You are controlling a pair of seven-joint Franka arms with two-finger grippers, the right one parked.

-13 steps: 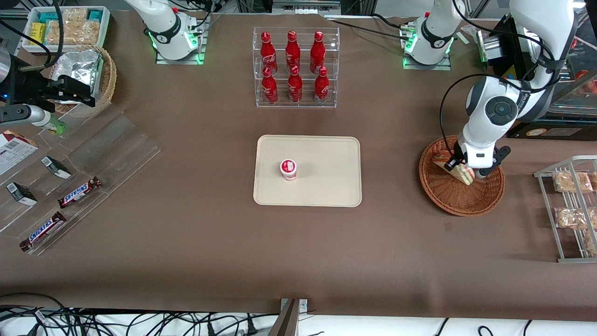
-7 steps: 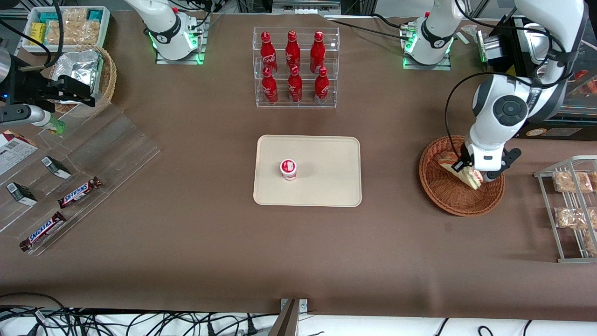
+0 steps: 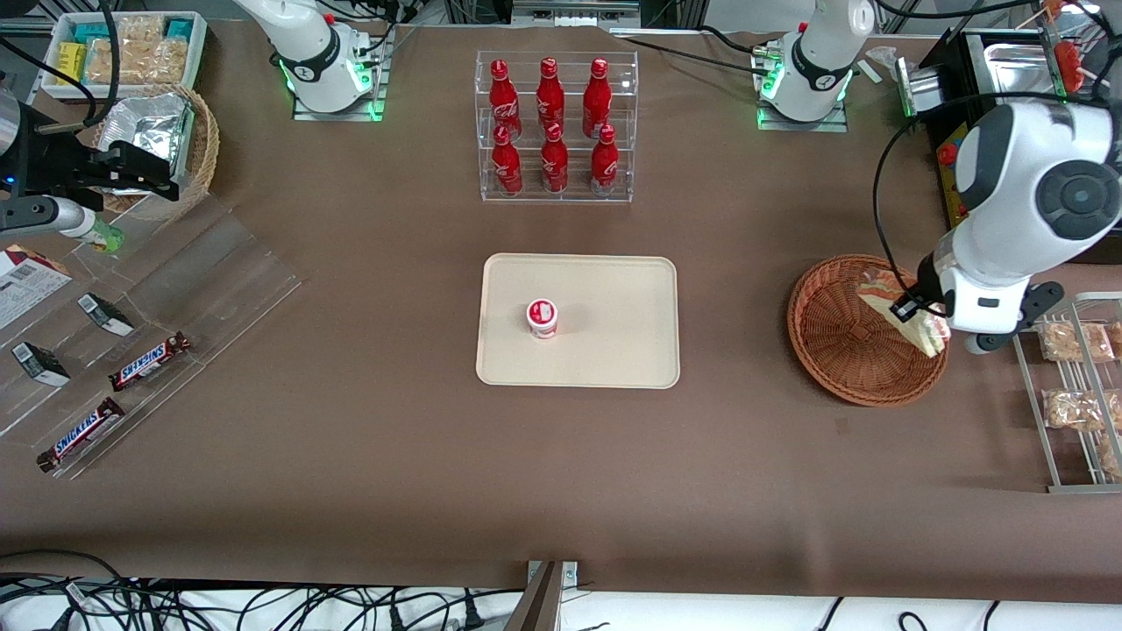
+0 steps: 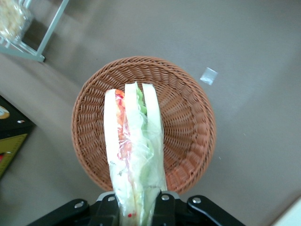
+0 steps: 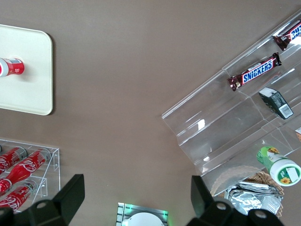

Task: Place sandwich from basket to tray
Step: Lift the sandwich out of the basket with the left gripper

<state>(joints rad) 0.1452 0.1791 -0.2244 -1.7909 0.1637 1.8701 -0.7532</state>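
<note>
Jaws pinching the sandwich (image 3: 912,317), your gripper (image 3: 931,326) has lifted it clear above the basket (image 3: 833,350); carry toward the tray (image 3: 614,350) next.

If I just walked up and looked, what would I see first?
Probably the sandwich, pinched in the working arm's end effector and hanging in the air above the round brown basket. Next, six shiny red bottles in a clear rack, farther from the front camera than the beige tray. On that tray stands one small red-and-white cup.
</note>
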